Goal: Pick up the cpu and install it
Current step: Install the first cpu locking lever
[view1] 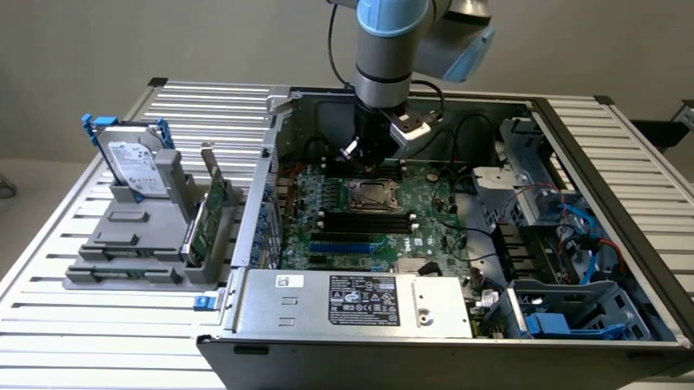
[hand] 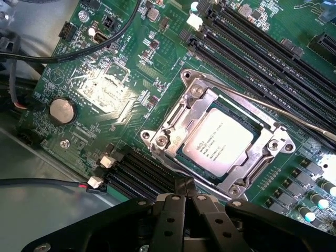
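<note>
The cpu [hand: 219, 143], a small square chip with a silvery top, lies flat in the motherboard socket [hand: 173, 128], framed by the socket's metal plate. In the exterior view the socket with the cpu [view1: 373, 195] sits mid-board inside the open computer case. My gripper [hand: 184, 185] is shut, its black fingers pressed together with nothing between them. It hovers just beside the socket's edge and is clear of the chip. Seen from outside, the gripper [view1: 363, 165] hangs straight down from the arm, a little above the board and behind the socket.
Black memory slots [hand: 262, 58] run beside the socket, with a thin metal lever [hand: 294, 119] across them. A coin battery [hand: 62, 110] and black cables [hand: 79, 50] lie nearby. On the exterior view's left, a grey holder [view1: 125, 244] carries a hard drive [view1: 139, 166] and a green card [view1: 210, 213].
</note>
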You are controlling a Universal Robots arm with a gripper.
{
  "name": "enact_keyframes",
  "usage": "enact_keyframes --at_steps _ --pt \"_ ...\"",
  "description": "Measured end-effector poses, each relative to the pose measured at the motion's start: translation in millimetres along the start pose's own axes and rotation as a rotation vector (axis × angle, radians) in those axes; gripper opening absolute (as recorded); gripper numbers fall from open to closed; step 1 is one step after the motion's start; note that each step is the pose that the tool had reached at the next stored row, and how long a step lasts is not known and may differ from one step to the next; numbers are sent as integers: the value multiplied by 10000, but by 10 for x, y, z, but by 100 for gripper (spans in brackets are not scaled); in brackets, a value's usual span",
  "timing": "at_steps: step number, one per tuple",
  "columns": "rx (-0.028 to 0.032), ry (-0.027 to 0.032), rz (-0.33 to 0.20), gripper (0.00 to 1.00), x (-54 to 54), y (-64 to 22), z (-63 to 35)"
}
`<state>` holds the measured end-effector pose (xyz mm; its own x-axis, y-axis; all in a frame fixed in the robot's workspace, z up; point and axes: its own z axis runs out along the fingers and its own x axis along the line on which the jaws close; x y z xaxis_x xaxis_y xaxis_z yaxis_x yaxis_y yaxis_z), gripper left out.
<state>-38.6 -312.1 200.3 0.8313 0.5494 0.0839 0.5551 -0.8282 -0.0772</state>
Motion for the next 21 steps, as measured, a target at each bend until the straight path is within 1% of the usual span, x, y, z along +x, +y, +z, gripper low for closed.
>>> enact_keyframes --at_steps 21 --pt "-1 -1 1 11 22 17 22"
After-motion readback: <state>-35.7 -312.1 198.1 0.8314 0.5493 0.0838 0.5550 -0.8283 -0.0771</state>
